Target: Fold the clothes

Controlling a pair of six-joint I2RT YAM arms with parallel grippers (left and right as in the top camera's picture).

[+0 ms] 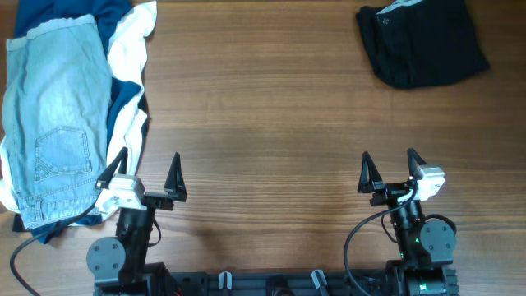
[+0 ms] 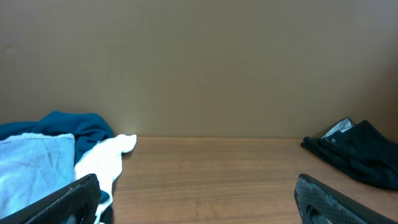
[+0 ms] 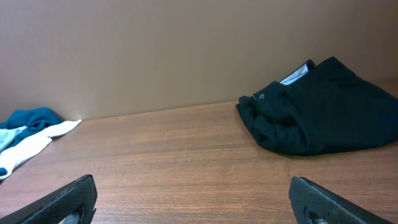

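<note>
The black garment [image 1: 421, 41] lies bunched in a compact heap at the table's far right, a small white tag showing at its top edge. It also shows in the right wrist view [image 3: 320, 115] and at the right edge of the left wrist view [image 2: 360, 152]. My left gripper [image 1: 141, 178] is open and empty near the table's front left. My right gripper [image 1: 393, 172] is open and empty near the front right, well short of the black garment. Both hold nothing in the wrist views [image 2: 199, 202] [image 3: 193, 202].
A pile at the far left holds light-blue denim shorts [image 1: 53, 123] on top of white [image 1: 131, 41] and navy garments [image 1: 123, 94]. It reaches down beside my left gripper. Bare wooden table [image 1: 263, 107] lies between the pile and the black garment.
</note>
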